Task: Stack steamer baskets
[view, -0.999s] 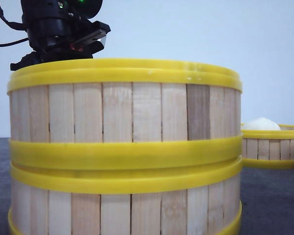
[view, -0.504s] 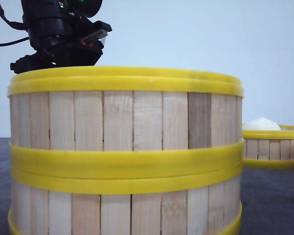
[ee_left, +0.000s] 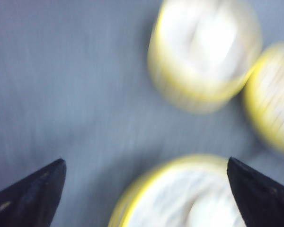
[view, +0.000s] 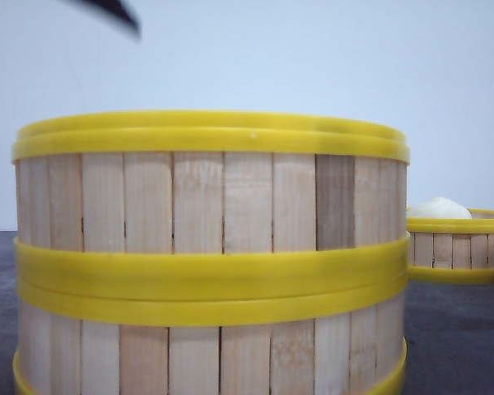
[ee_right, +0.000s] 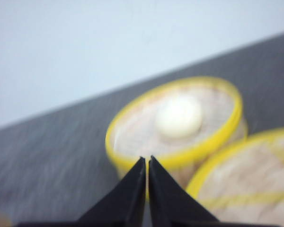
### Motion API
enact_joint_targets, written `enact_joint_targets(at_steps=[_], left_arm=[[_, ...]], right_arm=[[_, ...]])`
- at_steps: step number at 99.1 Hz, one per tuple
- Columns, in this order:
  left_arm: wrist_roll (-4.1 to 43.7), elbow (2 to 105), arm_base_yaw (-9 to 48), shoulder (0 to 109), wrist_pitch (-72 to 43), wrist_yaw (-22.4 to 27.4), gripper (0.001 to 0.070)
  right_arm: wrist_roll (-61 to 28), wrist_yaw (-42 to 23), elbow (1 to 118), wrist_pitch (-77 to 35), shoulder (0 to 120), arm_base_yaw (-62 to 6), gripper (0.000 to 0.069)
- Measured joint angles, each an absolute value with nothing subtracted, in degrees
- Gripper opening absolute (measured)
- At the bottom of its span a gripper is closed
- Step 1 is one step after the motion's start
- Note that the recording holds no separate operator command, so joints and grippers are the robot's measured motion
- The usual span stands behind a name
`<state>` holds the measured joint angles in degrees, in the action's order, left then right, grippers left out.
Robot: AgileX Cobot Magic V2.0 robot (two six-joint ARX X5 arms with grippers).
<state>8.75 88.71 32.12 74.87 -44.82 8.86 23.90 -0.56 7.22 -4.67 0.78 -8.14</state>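
Front view: two steamer baskets stacked, upper basket (view: 210, 193) seated on lower basket (view: 210, 354), yellow rims touching. Third basket (view: 459, 247) stands apart to the right on the dark surface (view: 453, 337), white bun (view: 439, 208) inside. Left gripper (ee_left: 144, 189) fingers spread wide, holding nothing. Right gripper (ee_right: 147, 163) fingers pressed together, empty.

Stacked steamer baskets (view: 210, 255) cut off below (contents hidden), wrist views blurred
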Motion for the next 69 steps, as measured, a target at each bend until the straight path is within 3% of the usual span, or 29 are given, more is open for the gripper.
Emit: enact_joint_targets(at_steps=[15,28,43,57,69], left_arm=[[10.31,89.67,32.12,62.67,-38.44,5.23,0.0558],[10.39,89.82,32.12,55.94,-43.22,1.61,0.0546],[9.98,89.73,32.12,52.42,-51.18,-2.81,0.0546],[9.76,89.14,32.12,50.04,-53.19,-4.34,0.0546],[8.73,89.14,32.12,46.65,-53.15,-5.10,0.0546]], right_arm=[[20.08,-6.74,18.68,-4.38,8.05,-8.01,0.0007],[15.35,-5.43,33.93,-15.09,24.99,-6.68,0.0016],[11.73,-0.97,56.12,-34.13,50.35,-3.75,0.0178],[10.09,4.32,75.31,-48.07,73.19,-0.84,0.0240],[9.85,4.54,85.86,-53.58,86.59,1.06,0.0321]])
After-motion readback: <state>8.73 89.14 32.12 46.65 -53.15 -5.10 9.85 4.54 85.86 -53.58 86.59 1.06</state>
